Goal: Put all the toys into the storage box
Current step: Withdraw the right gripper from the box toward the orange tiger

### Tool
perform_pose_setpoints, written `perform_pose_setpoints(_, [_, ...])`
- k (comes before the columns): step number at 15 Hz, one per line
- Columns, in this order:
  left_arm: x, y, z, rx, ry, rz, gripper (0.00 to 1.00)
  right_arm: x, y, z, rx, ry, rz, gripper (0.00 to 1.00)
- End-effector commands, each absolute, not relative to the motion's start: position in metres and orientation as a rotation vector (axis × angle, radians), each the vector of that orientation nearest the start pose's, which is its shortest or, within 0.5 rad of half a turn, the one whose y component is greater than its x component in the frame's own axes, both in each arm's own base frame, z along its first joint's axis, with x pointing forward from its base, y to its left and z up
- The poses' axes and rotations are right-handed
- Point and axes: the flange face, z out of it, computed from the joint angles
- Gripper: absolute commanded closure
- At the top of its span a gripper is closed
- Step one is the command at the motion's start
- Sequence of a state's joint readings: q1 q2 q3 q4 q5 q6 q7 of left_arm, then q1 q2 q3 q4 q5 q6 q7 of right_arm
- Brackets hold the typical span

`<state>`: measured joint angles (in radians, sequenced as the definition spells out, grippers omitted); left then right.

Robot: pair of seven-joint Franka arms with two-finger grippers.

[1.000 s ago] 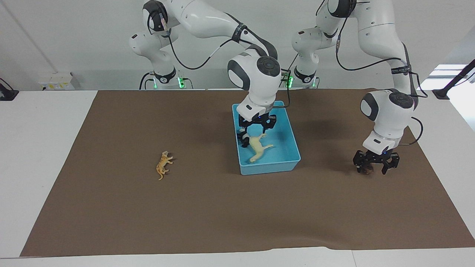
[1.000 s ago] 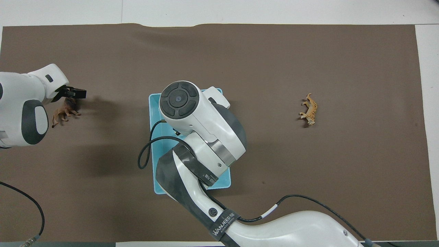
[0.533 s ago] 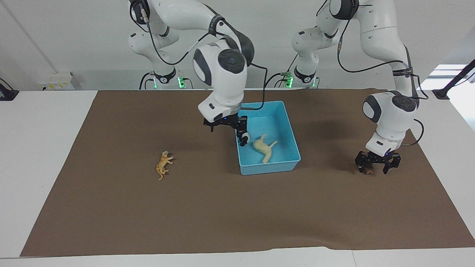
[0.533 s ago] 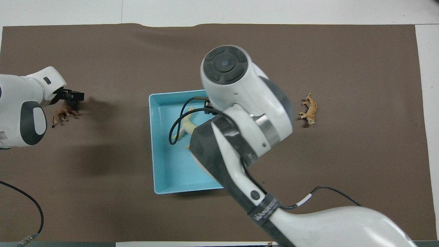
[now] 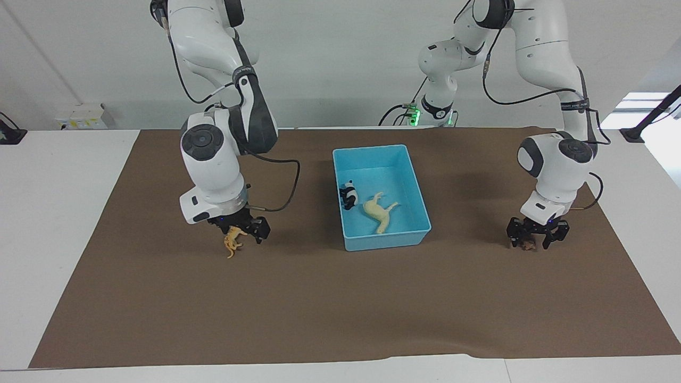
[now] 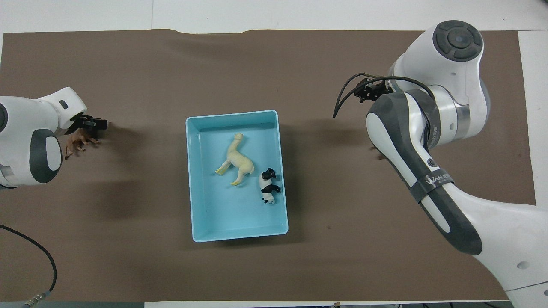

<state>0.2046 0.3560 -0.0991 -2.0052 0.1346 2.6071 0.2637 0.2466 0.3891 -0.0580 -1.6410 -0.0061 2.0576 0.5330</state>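
Mid-bench, storage box (image 5: 420, 205) holds cream horse (image 5: 379, 211) and panda (image 5: 348, 194), open brown mat (image 5: 330, 308) all round. Right claw (image 5: 239, 230) spread over tiger (image 5: 232, 242), toward right arm's end. Left claw (image 5: 536, 234) open, straddling dark brown animal (image 6: 79, 142) near mat edge. White wall.

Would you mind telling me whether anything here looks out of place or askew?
Nothing looks damaged or spilled. The cream horse-like figurine and black-and-white panda figurine merely lie tipped on their sides in the light blue plastic storage box.
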Motion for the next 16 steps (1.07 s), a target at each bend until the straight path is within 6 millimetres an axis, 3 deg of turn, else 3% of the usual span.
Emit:
perform_pose_setpoints(1, [0.622, 0.071, 0.301, -2.988, 0.401, -0.37, 0.25, 0.635, 0.104, 0.371, -3.101, 0.533, -0.08, 0.0])
perform_pose_setpoints(3, [0.622, 0.07, 0.297, -2.992, 0.404, -0.359, 0.25, 0.63, 0.083, 0.348, -3.087, 0.581, -0.105, 0.0])
perform_pose_setpoints(8, [0.62, 0.071, 0.294, -2.995, 0.4, -0.353, 0.28, 0.617, 0.088, 0.316, -3.084, 0.587, -0.105, 0.0])
perform_pose_setpoints(11, [0.619, 0.071, 0.293, -2.991, 0.399, -0.373, 0.52, 0.605, 0.088, 0.298, -3.086, 0.567, -0.116, 0.0])
perform_pose_setpoints(13, [0.62, 0.07, 0.293, -2.991, 0.401, -0.371, 0.82, 0.599, 0.087, 0.288, -3.093, 0.549, -0.132, 0.0])
perform_pose_setpoints(14, [0.621, 0.07, 0.295, -2.992, 0.398, -0.369, 0.93, 0.598, 0.087, 0.287, -3.094, 0.547, -0.137, 0.0])
perform_pose_setpoints(16, [0.621, 0.071, 0.295, -2.992, 0.396, -0.369, 0.95, 0.596, 0.086, 0.286, -3.092, 0.559, -0.132, 0.0])
